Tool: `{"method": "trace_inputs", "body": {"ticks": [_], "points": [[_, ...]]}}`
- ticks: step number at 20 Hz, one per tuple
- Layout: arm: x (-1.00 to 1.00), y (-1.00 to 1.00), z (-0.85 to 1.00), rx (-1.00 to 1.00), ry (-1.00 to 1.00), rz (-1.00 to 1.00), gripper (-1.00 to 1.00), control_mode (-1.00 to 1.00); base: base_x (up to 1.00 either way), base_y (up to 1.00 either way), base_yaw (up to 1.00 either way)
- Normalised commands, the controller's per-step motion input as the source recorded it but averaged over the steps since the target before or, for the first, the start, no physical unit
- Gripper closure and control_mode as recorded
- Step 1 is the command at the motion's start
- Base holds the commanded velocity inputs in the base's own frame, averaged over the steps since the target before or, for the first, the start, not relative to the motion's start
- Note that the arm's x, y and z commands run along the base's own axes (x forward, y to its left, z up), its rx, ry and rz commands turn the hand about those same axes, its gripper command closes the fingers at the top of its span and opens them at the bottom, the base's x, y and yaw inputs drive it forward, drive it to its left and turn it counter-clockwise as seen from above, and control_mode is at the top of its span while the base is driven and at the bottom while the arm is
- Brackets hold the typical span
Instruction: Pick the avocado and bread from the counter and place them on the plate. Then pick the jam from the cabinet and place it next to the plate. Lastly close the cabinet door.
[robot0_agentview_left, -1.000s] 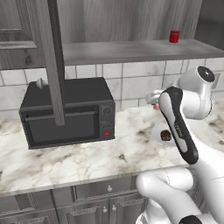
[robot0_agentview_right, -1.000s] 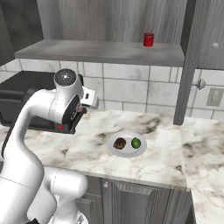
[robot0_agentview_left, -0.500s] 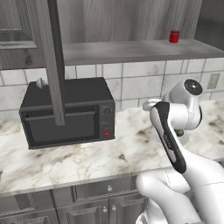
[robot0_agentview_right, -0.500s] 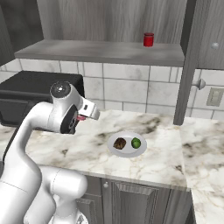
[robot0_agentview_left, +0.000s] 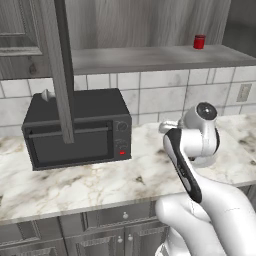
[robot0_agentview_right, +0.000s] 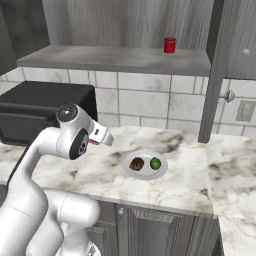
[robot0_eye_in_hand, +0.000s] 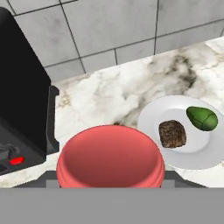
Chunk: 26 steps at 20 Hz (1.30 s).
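End effector (robot0_eye_in_hand: 110, 183) clamped on pink-red jam jar (robot0_eye_in_hand: 110, 156), above bench (robot0_eye_in_hand: 109, 94) beside microwave (robot0_eye_in_hand: 19, 96); bread (robot0_eye_in_hand: 172, 133) and avocado (robot0_eye_in_hand: 201, 118) lie apart on plate (robot0_eye_in_hand: 192, 153). Darker red jar (robot0_agentview_right: 170, 45) on cabinet shelf (robot0_agentview_right: 115, 59).

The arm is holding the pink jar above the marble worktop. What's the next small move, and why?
Probably lower the gripper toward the bare white marble counter between the black microwave and the small round white plate, then release. The light red jam jar sits in the gripper above that spot, and the dark green avocado and brown bread lump already lie on the plate.
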Motion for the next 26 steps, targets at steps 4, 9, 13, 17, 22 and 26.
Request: {"method": "trace_inputs", "body": {"ticks": [4, 9, 13, 17, 22, 26], "points": [[0.24, -0.01, -0.32, 0.00, 0.16, -0.06, 1.00, -1.00, 0.00, 0.00, 0.00], [0.26, -0.05, -0.30, -0.01, 0.14, 0.00, 1.00, -1.00, 0.00, 0.00, 0.00], [0.30, -0.03, -0.32, -0.04, 0.07, 0.00, 1.00, -1.00, 0.00, 0.00, 0.00], [0.29, -0.01, -0.32, -0.08, 0.00, 0.00, 1.00, -1.00, 0.00, 0.00, 0.00], [0.28, 0.00, -0.33, -0.04, 0.00, 0.00, 1.00, -1.00, 0.00, 0.00, 0.00], [0.25, 0.00, -0.29, 0.00, 0.00, 0.00, 1.00, -1.00, 0.00, 0.00, 0.00]]}}
